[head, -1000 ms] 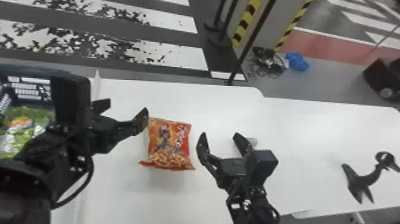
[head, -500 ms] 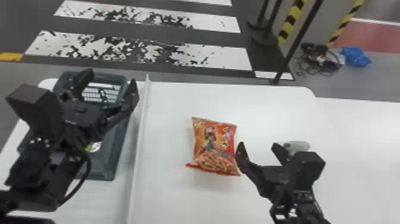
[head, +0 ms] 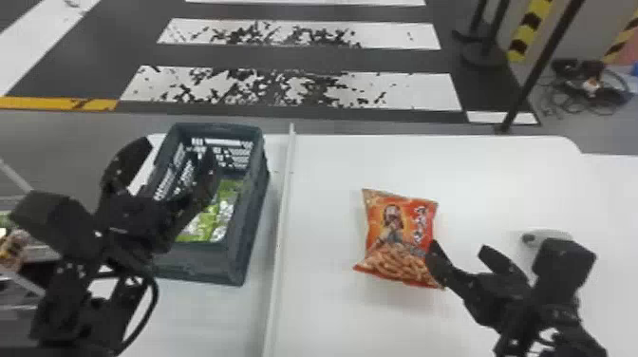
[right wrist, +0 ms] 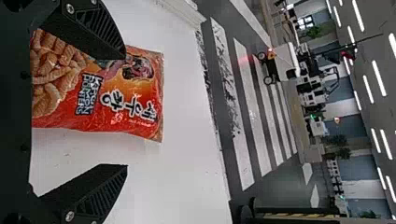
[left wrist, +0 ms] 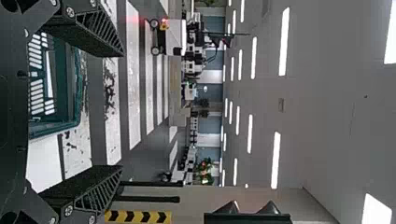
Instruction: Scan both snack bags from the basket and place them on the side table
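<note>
Your left hand point(head: 176, 149) is wide, its two fingers apart at the basket point(head: 244, 237), with one fingertip over the basket's mouth. The green bag point(head: 209, 223) lies inside, below that finger. Your right hand point(head: 458, 248) is wide too and holds nothing; the orange bag point(head: 396, 237) lies flat on the bench point(head: 327, 166) just to its left, one finger overlapping the bag's edge. You cannot tell whether they touch.

The step in hand looks like picking up the orange bag with your right hand. Bring your right hand farther left until both fingers are over the bag, then tip them down; they seem to point more forward than down. Close softly on a fold, and lift straight up. Mind your right finger: a careless nudge could skid the orange bag.

The orange bag is a puffed pillow of shiny printed film with flat, crimped ends; expect it to slip and crackle if pinched on the bulge. The green one shows glossy, creased film. The basket is stiff-looking dark plastic with slotted walls and square corners; the bench is smooth and white, split by a raised strip point(head: 285, 204) between your hands.
</note>
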Motion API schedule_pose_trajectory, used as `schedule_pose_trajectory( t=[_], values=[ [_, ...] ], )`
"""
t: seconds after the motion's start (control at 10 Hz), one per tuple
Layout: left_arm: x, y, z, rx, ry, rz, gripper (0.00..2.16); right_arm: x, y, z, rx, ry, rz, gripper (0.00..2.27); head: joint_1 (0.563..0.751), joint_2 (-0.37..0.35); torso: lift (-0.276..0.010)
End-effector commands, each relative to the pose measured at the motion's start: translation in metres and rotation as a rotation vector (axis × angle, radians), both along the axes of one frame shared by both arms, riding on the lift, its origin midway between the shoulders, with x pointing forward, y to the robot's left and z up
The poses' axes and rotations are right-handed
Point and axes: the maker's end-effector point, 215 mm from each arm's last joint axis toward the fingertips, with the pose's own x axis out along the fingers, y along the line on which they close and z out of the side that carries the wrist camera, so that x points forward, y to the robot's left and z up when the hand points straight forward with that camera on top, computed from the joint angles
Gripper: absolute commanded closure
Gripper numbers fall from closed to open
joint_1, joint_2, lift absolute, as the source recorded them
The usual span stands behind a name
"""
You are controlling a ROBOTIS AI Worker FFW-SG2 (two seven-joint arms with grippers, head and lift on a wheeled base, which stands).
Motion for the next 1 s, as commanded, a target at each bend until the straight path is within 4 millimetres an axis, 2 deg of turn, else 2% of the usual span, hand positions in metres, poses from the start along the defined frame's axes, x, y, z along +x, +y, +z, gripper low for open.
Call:
schedule_pose_trajectory(
  t=[0.0, 0.2, 0.3, 0.7, 0.8, 0.9],
  values=[
    [-0.008, 0.009, -0.005, -0.013, 0.007, 0.008, 0.15, -0.005, 0.004, -0.026, 0.063, 0.099, 0.024, 0.10, 0.695, 0.041, -0.074],
    [-0.012, 0.013, -0.016, -0.010, 0.031, 0.010, 0.15, -0.012, 0.010, -0.058, 0.134, 0.222, 0.077, 0.10, 0.695, 0.070, -0.074],
    [-0.013, 0.013, -0.020, -0.010, 0.039, 0.008, 0.15, -0.014, 0.016, -0.065, 0.157, 0.257, 0.100, 0.10, 0.695, 0.079, -0.074],
    [-0.014, 0.012, -0.029, -0.011, 0.055, -0.003, 0.15, -0.017, 0.037, -0.073, 0.312, 0.336, 0.170, 0.10, 0.695, 0.107, -0.074],
    [-0.015, 0.012, -0.032, -0.014, 0.061, -0.007, 0.15, -0.020, 0.038, -0.080, 0.344, 0.369, 0.178, 0.11, 0.695, 0.115, -0.074],
    [-0.014, 0.012, -0.035, -0.022, 0.067, -0.008, 0.15, -0.019, 0.038, -0.084, 0.377, 0.375, 0.181, 0.37, 0.695, 0.118, -0.074]
  ],
)
